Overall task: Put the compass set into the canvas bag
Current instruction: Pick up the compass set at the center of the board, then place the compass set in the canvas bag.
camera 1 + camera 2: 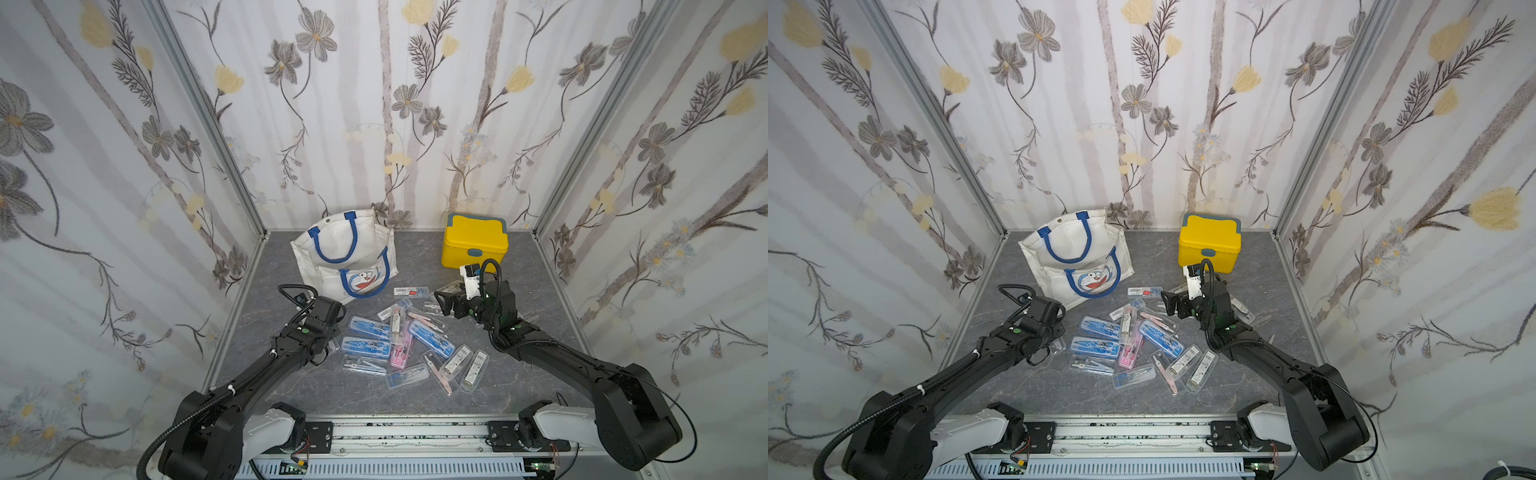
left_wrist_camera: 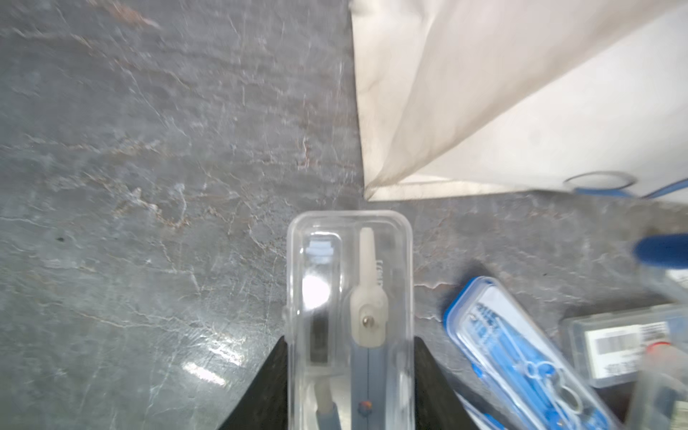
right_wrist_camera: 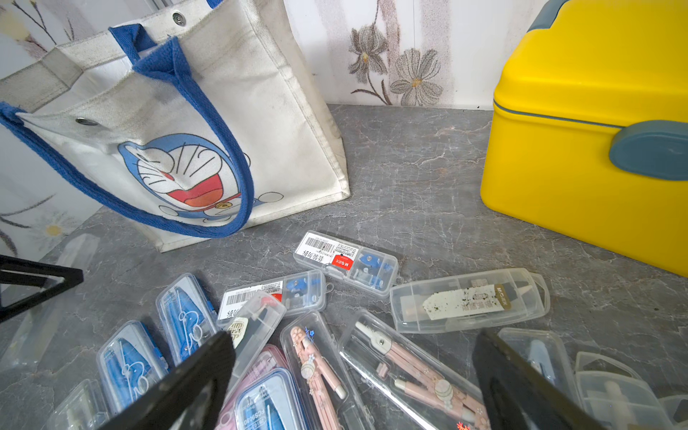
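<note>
Your left gripper (image 2: 350, 339) is clamped on a clear plastic compass-set case (image 2: 350, 283), near a bottom corner of the white canvas bag with blue handles (image 2: 484, 93). Your right gripper (image 3: 353, 338) hovers over the pile of compass cases (image 3: 335, 298), jaws wide apart.

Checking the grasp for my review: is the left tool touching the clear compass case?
Touching. In the left wrist view, the left tool sets its fingers flush against both long sides of the clear compass case, no gap.
</note>
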